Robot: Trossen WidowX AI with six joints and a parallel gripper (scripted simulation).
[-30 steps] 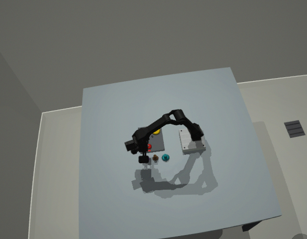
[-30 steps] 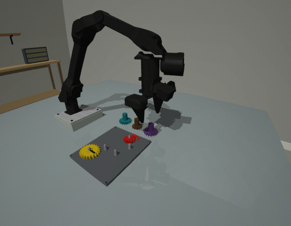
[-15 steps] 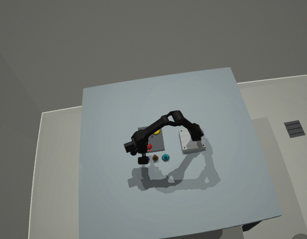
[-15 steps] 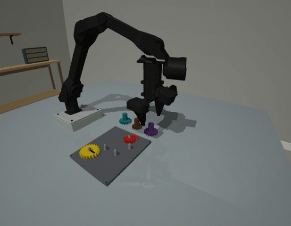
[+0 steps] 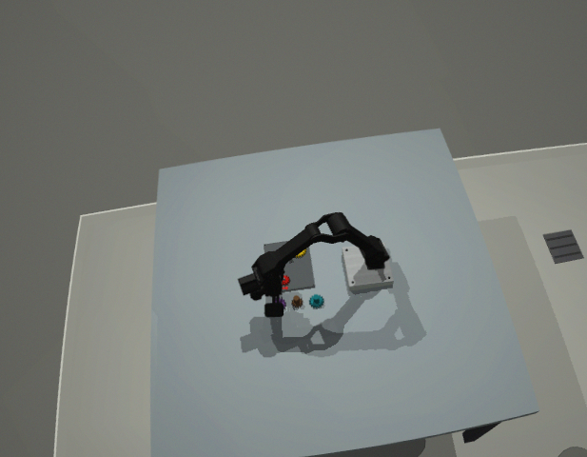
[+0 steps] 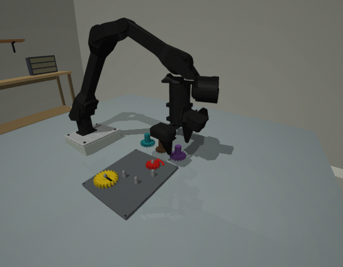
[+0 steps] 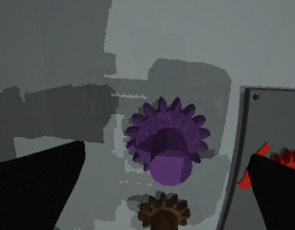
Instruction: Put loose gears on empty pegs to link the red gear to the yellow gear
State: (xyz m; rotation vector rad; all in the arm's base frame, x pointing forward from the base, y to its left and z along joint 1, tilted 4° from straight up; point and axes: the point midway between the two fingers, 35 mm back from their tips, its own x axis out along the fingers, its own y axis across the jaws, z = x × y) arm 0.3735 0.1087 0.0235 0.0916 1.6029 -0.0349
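My gripper (image 6: 178,148) (image 7: 170,159) is open and empty, pointing down, its fingertips above and to either side of the purple gear (image 5: 283,303) (image 6: 178,156) (image 7: 170,168). The purple gear stands knob up on the table. The brown gear (image 5: 297,301) (image 6: 159,149) (image 7: 164,218) and teal gear (image 5: 316,301) (image 6: 147,142) stand in a row beside it. On the grey board (image 5: 303,275) (image 6: 128,203) (image 7: 277,120) sit the red gear (image 5: 285,279) (image 6: 152,164) (image 7: 292,161) and yellow gear (image 5: 301,252) (image 6: 100,179). Three empty pegs show: one (image 6: 124,174), another (image 6: 136,180) and a third (image 6: 153,173).
The arm's white base (image 5: 360,279) (image 6: 89,148) stands on the table beyond the teal gear. The forearm (image 5: 296,244) (image 6: 148,37) arches high, hiding part of the board in the top view. One finger is between the purple gear and the board's edge.
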